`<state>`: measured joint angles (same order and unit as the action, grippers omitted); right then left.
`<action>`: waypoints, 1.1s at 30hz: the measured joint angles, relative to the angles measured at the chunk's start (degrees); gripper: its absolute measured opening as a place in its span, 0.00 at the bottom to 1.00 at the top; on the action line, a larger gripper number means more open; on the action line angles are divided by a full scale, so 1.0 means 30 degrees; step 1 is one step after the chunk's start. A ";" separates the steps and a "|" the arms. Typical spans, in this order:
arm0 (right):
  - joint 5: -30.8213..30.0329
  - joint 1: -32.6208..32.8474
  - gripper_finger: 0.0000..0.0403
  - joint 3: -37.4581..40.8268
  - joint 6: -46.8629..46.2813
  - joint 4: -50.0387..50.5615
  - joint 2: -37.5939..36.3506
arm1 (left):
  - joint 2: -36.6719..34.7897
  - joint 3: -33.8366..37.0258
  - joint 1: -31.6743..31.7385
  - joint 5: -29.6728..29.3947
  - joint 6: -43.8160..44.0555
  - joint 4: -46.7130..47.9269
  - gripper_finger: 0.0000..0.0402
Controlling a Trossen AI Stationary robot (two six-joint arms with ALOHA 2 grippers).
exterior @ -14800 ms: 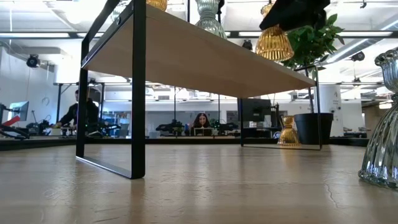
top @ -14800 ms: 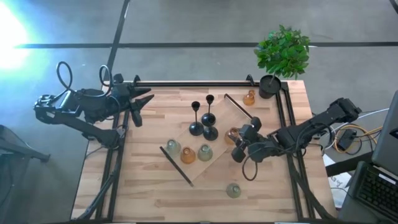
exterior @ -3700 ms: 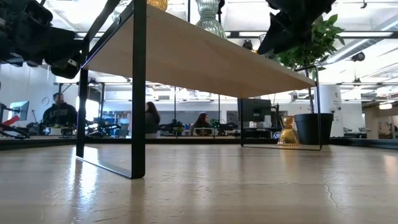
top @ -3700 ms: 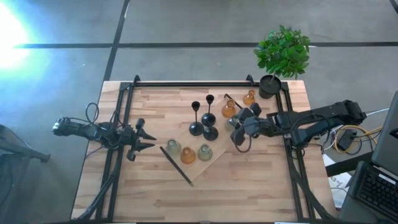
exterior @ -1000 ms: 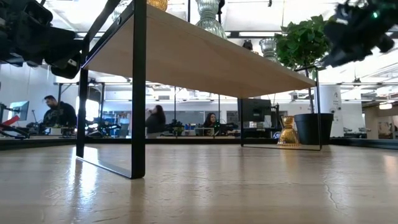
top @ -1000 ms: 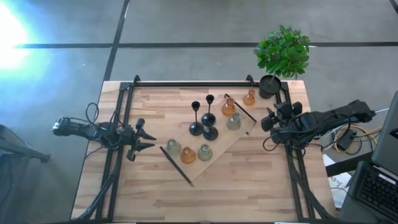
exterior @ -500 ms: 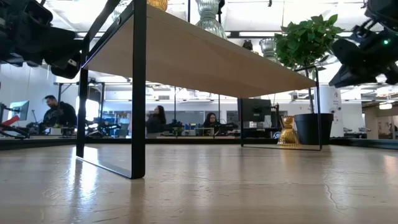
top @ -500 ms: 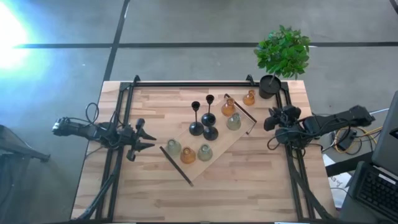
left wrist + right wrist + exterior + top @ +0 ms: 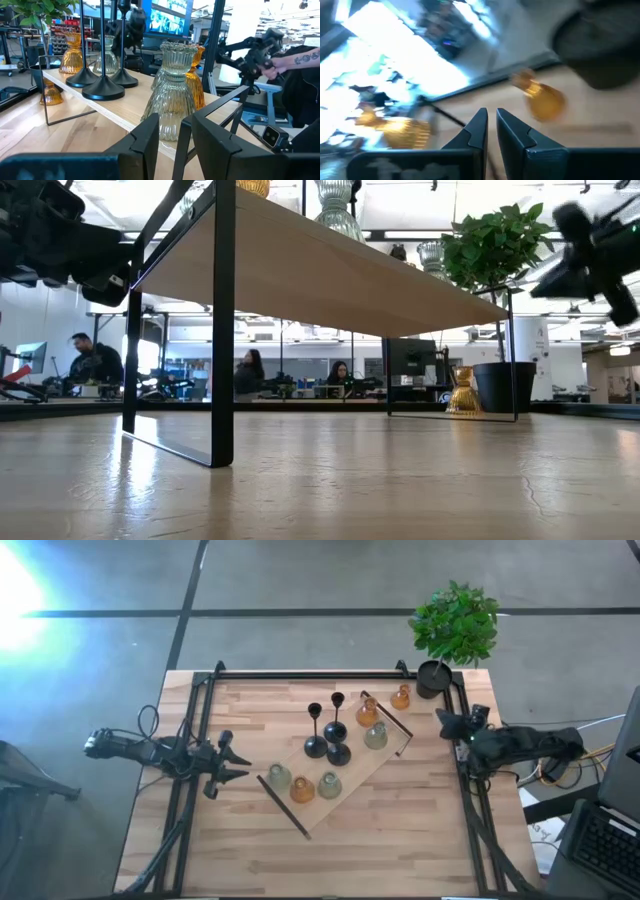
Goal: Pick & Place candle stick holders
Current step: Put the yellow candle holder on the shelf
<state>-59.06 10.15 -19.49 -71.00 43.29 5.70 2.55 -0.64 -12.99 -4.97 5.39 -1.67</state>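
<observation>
Candle stick holders (image 9: 329,784) stand on the little raised shelf (image 9: 352,772); one amber holder (image 9: 401,697) sits far right by the plant pot (image 9: 433,678). My right gripper (image 9: 457,723) is nearly closed and empty, my left gripper (image 9: 229,761) open, at the left edge

1. I see open table (image 9: 400,830) along the front edge and the front right corner.
2. The raised shelf (image 9: 345,775) with its holders (image 9: 303,787) blocks the middle.
3. The potted plant (image 9: 452,635) crowds the back right corner, a lone amber holder (image 9: 401,697) beside it.
</observation>
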 joint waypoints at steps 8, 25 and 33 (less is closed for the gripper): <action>0.2045 -0.1297 0.08 -0.0612 0.8244 -0.3320 -0.1765 | 0.0007 -0.0007 0.0005 0.0004 0.0000 0.0000 0.30; 1.1590 -0.8253 0.02 -0.1057 1.5936 -1.0059 0.4708 | 0.0007 -0.0007 0.0003 0.0000 0.0000 0.0004 0.30; 1.6935 -1.4704 0.02 -0.0296 1.6253 -0.9903 0.5937 | 0.0007 -0.0007 0.0000 0.0005 0.0000 0.0000 0.30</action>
<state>-8.25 -33.97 -20.37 -22.24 13.58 23.51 2.57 -0.67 -12.99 -4.96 5.39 -1.67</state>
